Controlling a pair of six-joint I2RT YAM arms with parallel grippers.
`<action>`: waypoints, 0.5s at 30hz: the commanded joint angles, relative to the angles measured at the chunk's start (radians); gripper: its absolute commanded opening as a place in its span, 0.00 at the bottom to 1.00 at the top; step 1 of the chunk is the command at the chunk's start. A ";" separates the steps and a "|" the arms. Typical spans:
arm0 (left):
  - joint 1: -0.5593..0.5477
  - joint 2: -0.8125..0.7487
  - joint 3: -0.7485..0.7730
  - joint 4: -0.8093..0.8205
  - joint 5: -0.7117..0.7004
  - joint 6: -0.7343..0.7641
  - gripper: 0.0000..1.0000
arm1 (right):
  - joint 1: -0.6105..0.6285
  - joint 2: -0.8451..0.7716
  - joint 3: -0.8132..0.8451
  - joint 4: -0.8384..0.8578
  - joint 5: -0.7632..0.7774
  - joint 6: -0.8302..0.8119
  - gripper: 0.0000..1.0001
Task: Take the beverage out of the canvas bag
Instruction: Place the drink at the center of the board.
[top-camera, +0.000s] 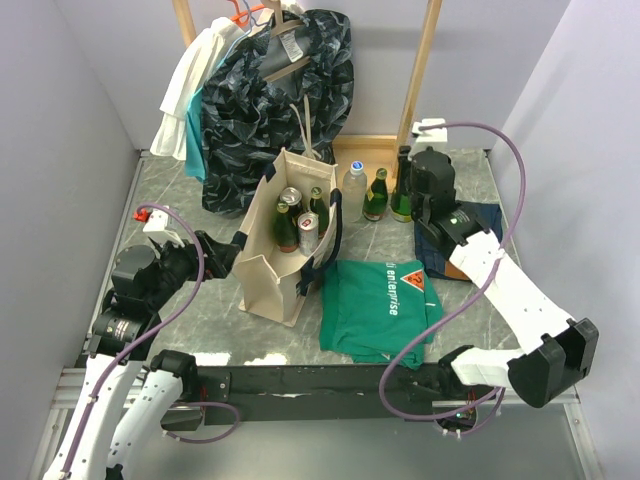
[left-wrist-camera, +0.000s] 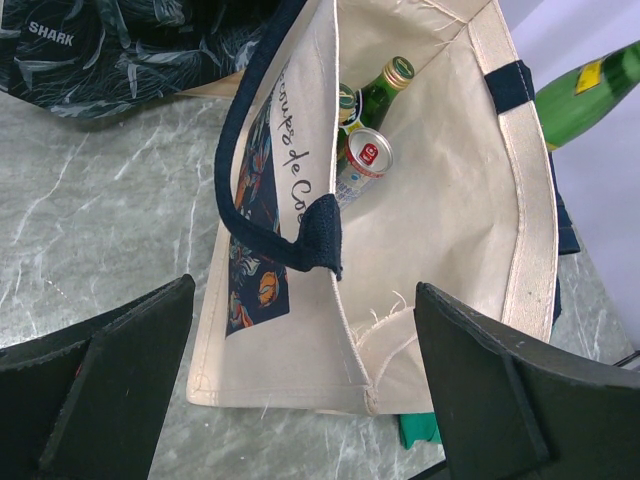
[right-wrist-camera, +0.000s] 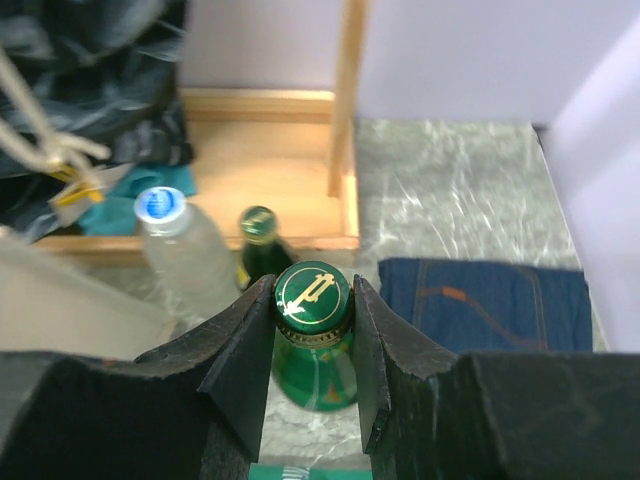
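The cream canvas bag (top-camera: 268, 262) with navy straps stands open left of centre, holding green bottles (top-camera: 285, 228) and a can (top-camera: 308, 232). In the left wrist view the bag (left-wrist-camera: 440, 200) shows the can (left-wrist-camera: 364, 158) and a green bottle (left-wrist-camera: 383, 88) inside. My left gripper (top-camera: 230, 250) is open at the bag's left side, its fingers (left-wrist-camera: 120, 370) either side of the bag's near corner, touching nothing. My right gripper (right-wrist-camera: 313, 330) is shut on the capped neck of a green bottle (right-wrist-camera: 313, 298) held up outside the bag, also in the top view (top-camera: 402, 207).
A clear water bottle (top-camera: 354, 190) and another green bottle (top-camera: 376, 196) stand right of the bag. A green T-shirt (top-camera: 380, 305) lies in front, folded jeans (top-camera: 470, 225) at right. A wooden rack base (right-wrist-camera: 260, 160) with a dark patterned garment (top-camera: 280, 100) and a white one (top-camera: 190, 90) stands behind.
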 joint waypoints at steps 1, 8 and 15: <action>-0.002 -0.002 -0.005 0.038 0.010 -0.006 0.96 | -0.051 -0.091 -0.076 0.311 0.064 0.082 0.00; -0.002 -0.002 -0.007 0.038 0.011 -0.007 0.96 | -0.081 -0.067 -0.163 0.460 0.084 0.099 0.00; -0.002 -0.002 -0.005 0.038 0.010 -0.005 0.96 | -0.110 -0.025 -0.233 0.583 0.083 0.108 0.00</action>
